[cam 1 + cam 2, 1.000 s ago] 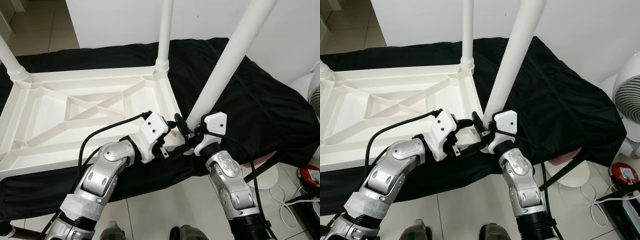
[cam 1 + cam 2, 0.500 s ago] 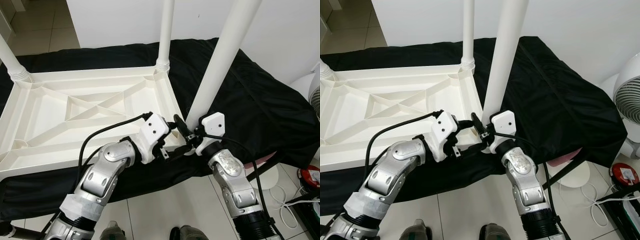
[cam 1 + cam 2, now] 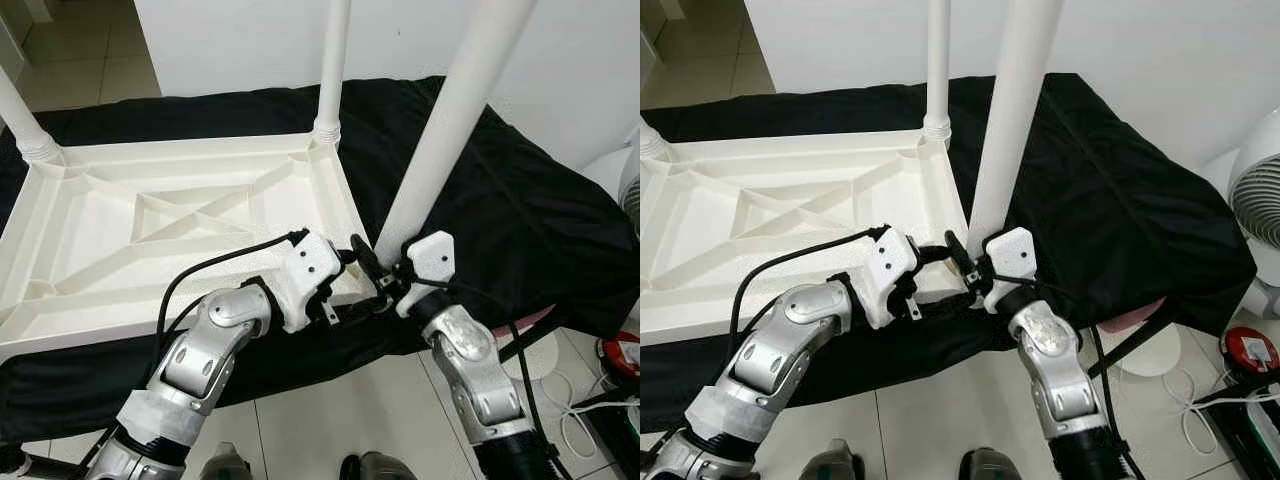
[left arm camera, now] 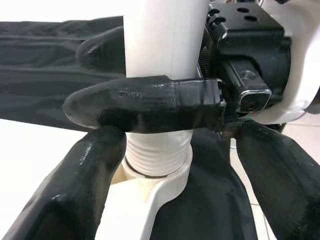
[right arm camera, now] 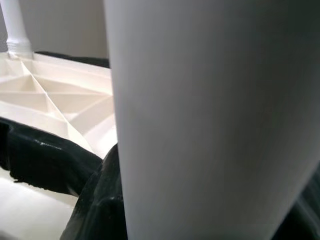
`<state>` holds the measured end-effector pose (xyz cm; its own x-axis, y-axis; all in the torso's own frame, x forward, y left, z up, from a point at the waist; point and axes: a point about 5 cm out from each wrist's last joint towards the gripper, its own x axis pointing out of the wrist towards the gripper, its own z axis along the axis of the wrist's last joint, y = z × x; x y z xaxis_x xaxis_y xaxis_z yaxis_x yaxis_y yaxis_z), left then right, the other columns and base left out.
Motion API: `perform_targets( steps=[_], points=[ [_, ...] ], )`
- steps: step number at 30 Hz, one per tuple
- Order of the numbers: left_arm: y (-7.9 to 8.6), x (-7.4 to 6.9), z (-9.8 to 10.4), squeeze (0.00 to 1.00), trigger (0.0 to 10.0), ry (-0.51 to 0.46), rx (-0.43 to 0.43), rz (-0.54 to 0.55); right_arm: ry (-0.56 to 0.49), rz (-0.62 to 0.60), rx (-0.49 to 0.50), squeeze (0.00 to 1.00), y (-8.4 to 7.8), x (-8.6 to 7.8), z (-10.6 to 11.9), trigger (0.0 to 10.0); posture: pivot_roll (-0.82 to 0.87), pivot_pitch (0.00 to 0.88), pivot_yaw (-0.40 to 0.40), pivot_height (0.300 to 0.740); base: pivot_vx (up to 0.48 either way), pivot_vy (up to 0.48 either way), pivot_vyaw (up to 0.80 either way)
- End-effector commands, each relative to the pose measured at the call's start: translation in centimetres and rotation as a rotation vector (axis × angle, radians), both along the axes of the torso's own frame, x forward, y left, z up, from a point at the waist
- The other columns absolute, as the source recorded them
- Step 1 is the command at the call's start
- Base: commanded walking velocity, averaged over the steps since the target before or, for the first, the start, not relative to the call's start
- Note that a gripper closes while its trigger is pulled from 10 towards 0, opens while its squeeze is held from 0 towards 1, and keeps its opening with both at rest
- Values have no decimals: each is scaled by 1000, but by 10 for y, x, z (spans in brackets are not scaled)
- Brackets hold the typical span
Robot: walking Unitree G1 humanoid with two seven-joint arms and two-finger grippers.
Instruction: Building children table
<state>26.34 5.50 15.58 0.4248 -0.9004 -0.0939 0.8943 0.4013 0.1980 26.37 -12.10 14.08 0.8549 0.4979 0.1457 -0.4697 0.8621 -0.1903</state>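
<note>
on black cloth point(image 3: 520, 220), right gripper point(image 3: 372, 272) clamps table leg point(image 3: 440, 140).

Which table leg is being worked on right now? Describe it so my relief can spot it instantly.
Find the upturned white tabletop on the black cloth. The leg rises at its near right corner, closest to the robot. Unlike the far-corner leg, it leans slightly and has the right end effector around its base.

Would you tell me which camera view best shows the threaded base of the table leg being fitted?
The left wrist view: the threaded base sits above the corner socket. In the eye views, the pincers hide it, showing the leg's shaft. The right wrist view shows smooth shaft.
</note>
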Motion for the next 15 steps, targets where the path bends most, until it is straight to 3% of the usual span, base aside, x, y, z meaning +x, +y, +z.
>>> perform_targets(
  steps=[1,15],
  points=[
    [33,18,10,0,10000,-65,18,183,170,21,-78,0,-10,-14,-37,10000,35,35,-12,740,0,0,0],
    [33,18,10,0,10000,-65,24,180,177,66,-118,0,-9,-17,-45,10000,37,23,-5,740,0,0,0]
  ],
)
